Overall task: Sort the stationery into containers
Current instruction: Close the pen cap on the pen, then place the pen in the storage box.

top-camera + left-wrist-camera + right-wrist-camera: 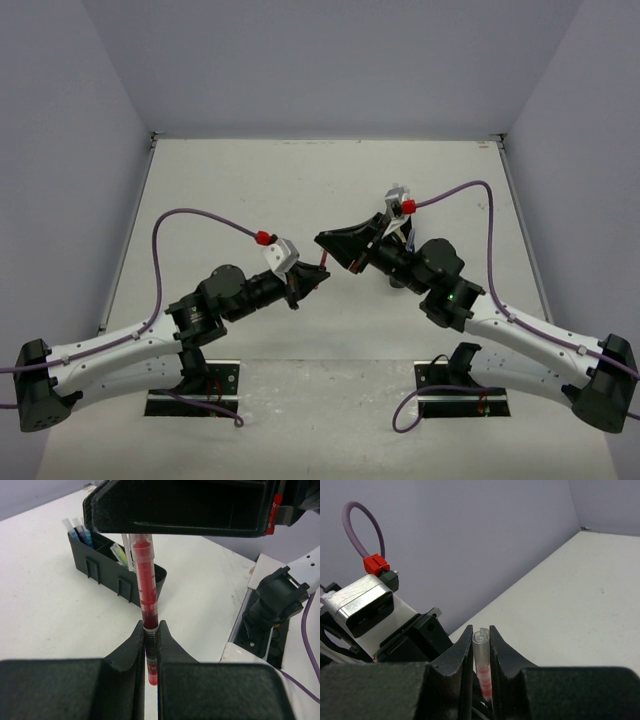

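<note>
**Position.** The red pen [146,587] is held clear of the tabletop [50,610]. It spans the gap between the two arms at the centre of the top view.

**Tool state.**
- The left tool [150,639] is closed to a narrow slit on the lower barrel, at the dark ink section near one end.
- The right tool [481,642] is closed on the opposite, clear-plastic end. In the right wrist view that end sits about level with its fingertips.
- Both tools therefore grip the same pen at once.

**Container.** The organiser tray [100,567] stands on the tabletop in the upper left of the left wrist view, behind the pen. Blue pens [80,530] and a yellow-green pen [120,555] stand up out of its compartments.

**Handling judgement.**
- The pen is light, thin and rigid along its length.
- The barrel appears to be smooth, round plastic. It is likely to be slippery and may swivel between flat pads if held at one end only.
- A grip near mid-barrel would limit swing. A grip at the end suits lowering the pen end-first into a compartment.
- The transparent barrel is probably thin-walled, so moderate closing force should be enough.
- With both tools clamped, sideways movement of either arm would load the barrel in bending. One tool should release before the other travels.
</note>
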Motion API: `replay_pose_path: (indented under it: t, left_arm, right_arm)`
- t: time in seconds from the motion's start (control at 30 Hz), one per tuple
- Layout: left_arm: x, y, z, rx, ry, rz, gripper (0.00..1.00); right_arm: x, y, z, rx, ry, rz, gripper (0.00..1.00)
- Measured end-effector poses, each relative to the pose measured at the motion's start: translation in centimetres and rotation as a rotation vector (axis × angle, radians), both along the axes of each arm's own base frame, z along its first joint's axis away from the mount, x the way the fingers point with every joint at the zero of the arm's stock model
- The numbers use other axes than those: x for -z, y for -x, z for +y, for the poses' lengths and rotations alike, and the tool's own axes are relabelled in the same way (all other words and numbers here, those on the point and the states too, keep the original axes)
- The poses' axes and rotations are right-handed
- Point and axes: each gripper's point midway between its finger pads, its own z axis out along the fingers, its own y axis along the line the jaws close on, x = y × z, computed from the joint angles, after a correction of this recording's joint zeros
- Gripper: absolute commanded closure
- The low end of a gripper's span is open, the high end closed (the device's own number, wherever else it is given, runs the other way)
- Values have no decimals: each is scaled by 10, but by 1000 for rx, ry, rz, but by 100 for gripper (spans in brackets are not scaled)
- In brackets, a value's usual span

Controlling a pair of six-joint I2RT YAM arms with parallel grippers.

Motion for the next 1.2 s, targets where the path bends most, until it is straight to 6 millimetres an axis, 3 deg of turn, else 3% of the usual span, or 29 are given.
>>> replay_pose_path:
  t: [0.2, 0.23, 0.3, 0.47, 0.57, 0.7, 0.97, 1.2]
  left_arm:
    - [-13, -2, 1, 0, -29, -33, 100]
    - [-12, 0, 0, 10, -25, -34, 100]
    - [-11, 3, -2, 31, -4, -34, 100]
    - [-9, 14, -7, 92, 80, -48, 100]
    - [-20, 20, -8, 124, 142, -79, 100]
    - [-23, 23, -6, 132, 180, -94, 100]
    - [-9, 22, -4, 119, 173, -70, 100]
    - [-2, 19, -6, 105, 170, -33, 100]
  right_arm:
    - [-13, 0, 0, 0, -47, -21, 100]
    - [-12, 1, -1, 0, -40, -16, 96]
    - [-12, 4, -4, -4, -24, -9, 87]
    - [-9, 17, -5, -47, 60, 18, 44]
    - [9, 28, -3, -89, 144, 57, 32]
    - [17, 33, -12, -85, 207, 74, 35]
    - [-13, 43, -37, -56, 167, -4, 43]
    - [-22, 35, -39, -15, 191, -7, 49]
